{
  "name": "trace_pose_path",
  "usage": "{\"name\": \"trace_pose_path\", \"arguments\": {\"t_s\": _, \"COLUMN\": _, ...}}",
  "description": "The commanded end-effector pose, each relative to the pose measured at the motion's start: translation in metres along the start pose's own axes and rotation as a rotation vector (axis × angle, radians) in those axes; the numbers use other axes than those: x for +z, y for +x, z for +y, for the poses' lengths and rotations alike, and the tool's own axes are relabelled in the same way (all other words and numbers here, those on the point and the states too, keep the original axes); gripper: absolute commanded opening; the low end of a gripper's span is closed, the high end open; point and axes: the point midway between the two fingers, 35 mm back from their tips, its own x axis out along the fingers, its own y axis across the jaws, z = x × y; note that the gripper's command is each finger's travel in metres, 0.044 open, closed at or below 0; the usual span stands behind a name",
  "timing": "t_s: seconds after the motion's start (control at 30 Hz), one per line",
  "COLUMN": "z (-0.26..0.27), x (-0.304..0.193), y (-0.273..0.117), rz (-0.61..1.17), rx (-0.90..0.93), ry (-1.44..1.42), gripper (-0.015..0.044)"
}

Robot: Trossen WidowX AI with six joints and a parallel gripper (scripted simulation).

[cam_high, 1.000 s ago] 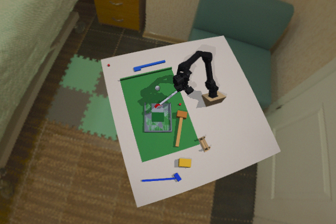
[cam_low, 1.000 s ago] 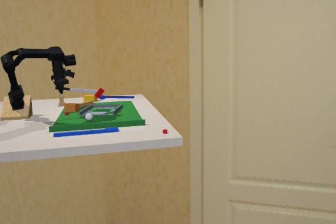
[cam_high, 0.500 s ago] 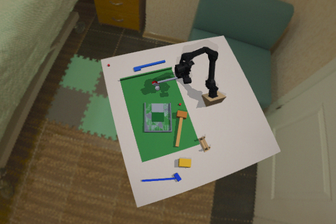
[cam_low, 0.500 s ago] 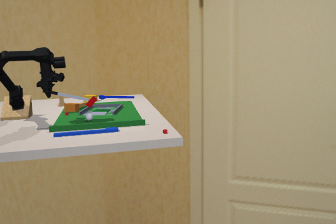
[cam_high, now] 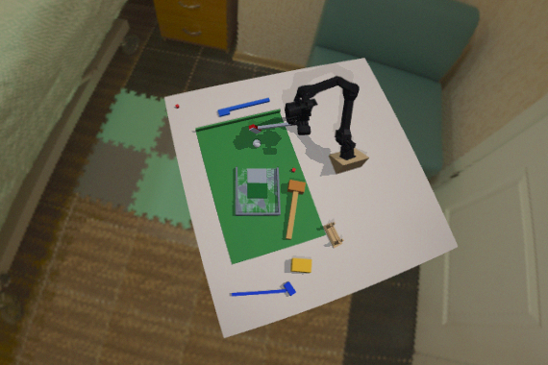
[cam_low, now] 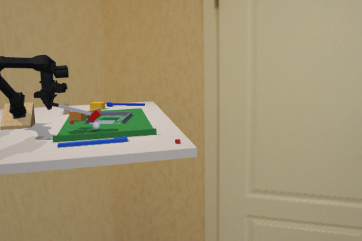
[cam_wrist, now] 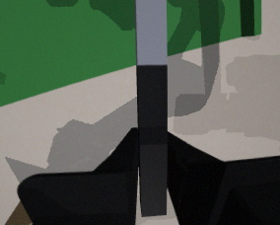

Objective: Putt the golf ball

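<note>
The black gripper (cam_high: pixel 303 129) (cam_low: pixel 49 106) (cam_wrist: pixel 145 132) clamps the dark squared grip of the red putter (cam_high: pixel 254 127) (cam_low: pixel 94 116) (cam_wrist: pixel 152 39), its block head cropped from the wrist view and raised above the green mat (cam_high: pixel 216 230) (cam_low: pixel 143 120) (cam_wrist: pixel 59 49) near a smooth white golf ball (cam_high: pixel 257 143) (cam_low: pixel 96 125). Fingertip contact is too dark to make out; a gray-walled ramp piece (cam_high: pixel 236 191) (cam_low: pixel 127 118) sits on the mat.

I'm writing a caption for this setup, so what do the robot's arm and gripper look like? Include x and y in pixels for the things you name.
The arm (cam_high: pixel 347 111) (cam_low: pixel 23 62) is matte black, with slim links and bulkier joints. Its gripper (cam_low: pixel 51 105) (cam_wrist: pixel 145 132) is black too, with broad fingers that taper inward. No markings or cables can be made out.
</note>
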Motion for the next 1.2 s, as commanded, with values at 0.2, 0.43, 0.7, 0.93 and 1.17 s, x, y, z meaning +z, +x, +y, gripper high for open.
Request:
{"name": "trace_pose_path", "arguments": {"t_s": 0.2, "z": -0.003, "x": -0.001, "y": 0.021, "rz": 0.0, "rx": -0.008, "ry": 0.041, "gripper": 0.0}}
{"name": "trace_pose_path", "arguments": {"t_s": 0.43, "z": -0.003, "x": 0.0, "y": 0.032, "rz": 0.0, "rx": -0.007, "ry": 0.041, "gripper": 0.0}}
{"name": "trace_pose_path", "arguments": {"t_s": 0.7, "z": -0.003, "x": -0.001, "y": 0.045, "rz": 0.0, "rx": -0.009, "ry": 0.042, "gripper": 0.0}}
{"name": "trace_pose_path", "arguments": {"t_s": 0.93, "z": -0.002, "x": -0.001, "y": 0.045, "rz": 0.012, "rx": -0.011, "ry": 0.04, "gripper": 0.0}}
{"name": "trace_pose_path", "arguments": {"t_s": 1.17, "z": -0.006, "x": -0.001, "y": 0.046, "rz": 0.011, "rx": -0.01, "ry": 0.041, "gripper": 0.0}}
